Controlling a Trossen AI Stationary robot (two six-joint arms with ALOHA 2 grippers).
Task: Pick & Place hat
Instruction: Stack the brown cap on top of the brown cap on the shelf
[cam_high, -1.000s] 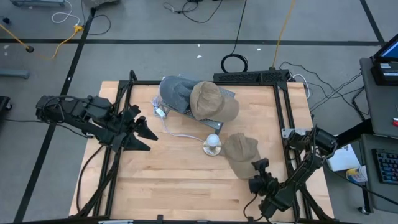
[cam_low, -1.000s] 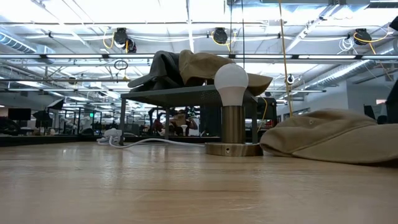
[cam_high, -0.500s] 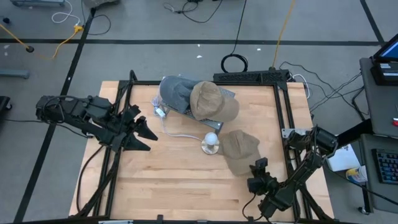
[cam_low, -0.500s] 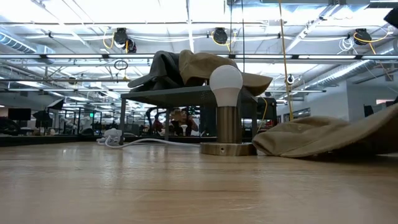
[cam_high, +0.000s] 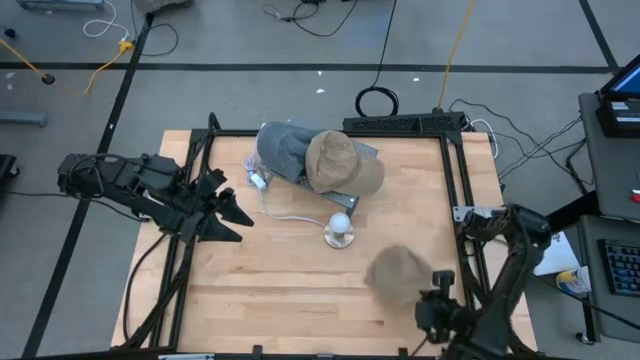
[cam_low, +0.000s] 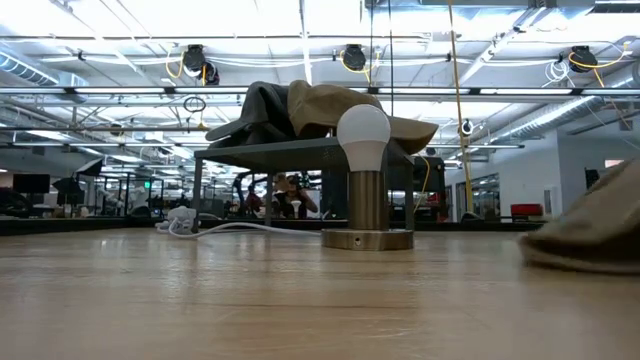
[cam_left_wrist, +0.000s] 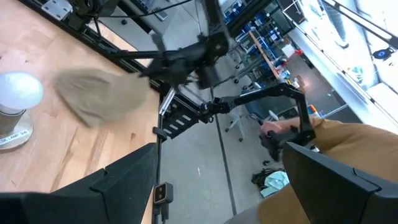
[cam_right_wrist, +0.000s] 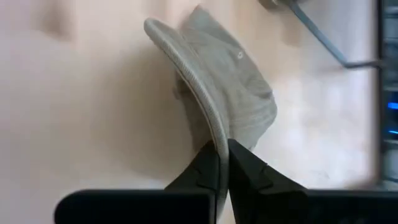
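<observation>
**Gripping the tan cap by its brim at the near right corner**

Pinching the curved brim of the soft tan fabric cap (cam_right_wrist: 217, 99) edge-on, the right gripper (cam_right_wrist: 222, 163) has its two dark fingers closed tight on the brim's rim, with the crown hanging away beyond the fingertips. In the high view that cap (cam_high: 398, 275) sits over the near right part of the light wooden table (cam_high: 260, 290), just left of the right gripper (cam_high: 436, 300), so its long axis runs from the jaws toward the table's middle.

The likely target, I judge, is the grey metal stand (cam_high: 345, 192) at the far middle of the table, where a second tan cap (cam_high: 340, 162) and a blue-grey cap (cam_high: 282, 150) already lie. That puts the carry up and to the far left of the jaws.

Between the held cap and the stand is the small lamp with a round white bulb on a metal base (cam_high: 341, 232), its white cord (cam_high: 285, 214) trailing left. It stands almost on the direct line, so the cap would need lifting clear of it.

The left gripper (cam_high: 222, 208) waits at the table's left edge, fingers spread wide and empty, farther from the cap than the right.
</observation>
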